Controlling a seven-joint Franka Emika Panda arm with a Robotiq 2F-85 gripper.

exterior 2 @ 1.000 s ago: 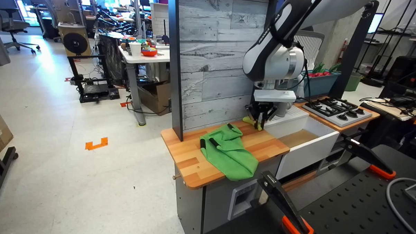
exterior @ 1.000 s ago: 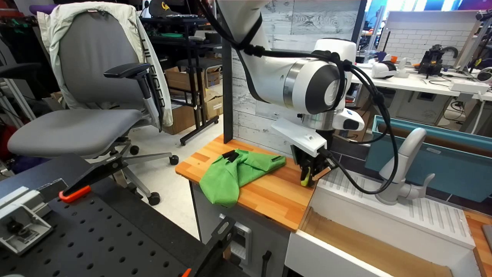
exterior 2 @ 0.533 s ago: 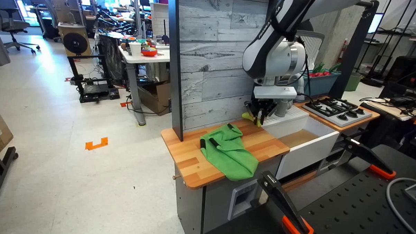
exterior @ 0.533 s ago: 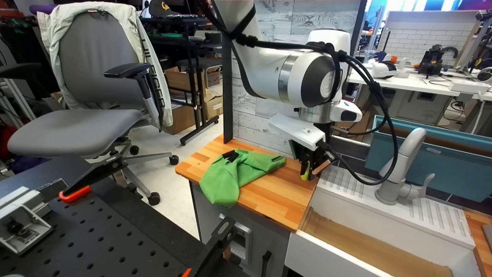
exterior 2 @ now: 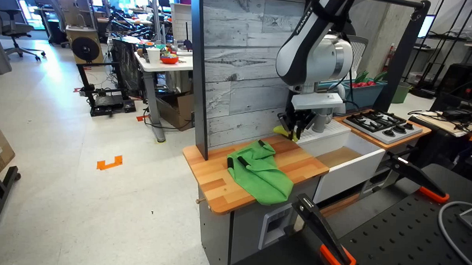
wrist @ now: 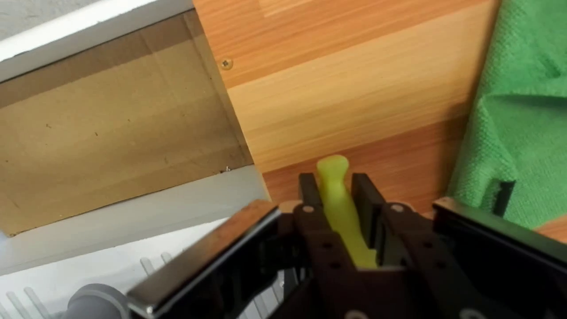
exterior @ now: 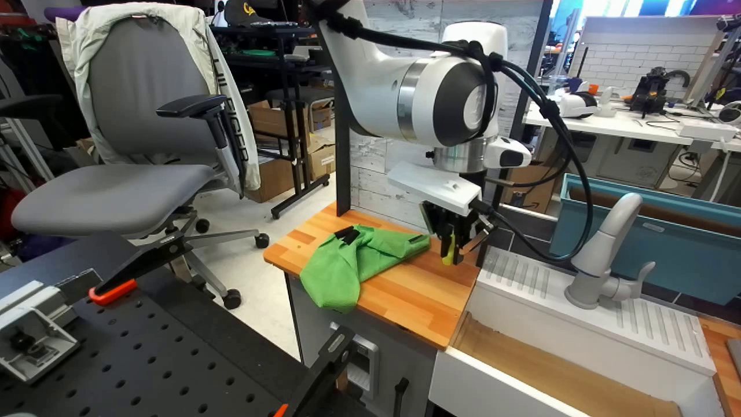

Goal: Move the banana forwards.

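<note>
Rising: gripper (wrist: pixel 337 189), one, with banana (wrist: pixel 343 216), one, yellow, clamped across its width between the fingers (wrist: pixel 366 194); knobbed tip towards twelve o'clock in the wrist view. Change over the last second: both gone upward, towards half past ten in an exterior view, apparently held clear above the wooden counter (exterior: pixel 417 289). Green cloth (exterior: pixel 347 272), one, at nine o'clock from the gripper there; unmoved. Sink basin (wrist: pixel 124 115), one, at ten o'clock from the gripper in the wrist view. Bearing on task: pick-up judged complete, carry judged begun, setting-down outstanding; direction meant by forwards not settled by these views. Handling, by estimate: smooth, tapering piece, liable to swivel if carried fast; best lowered slowly, well apart from the basin's edge
</note>
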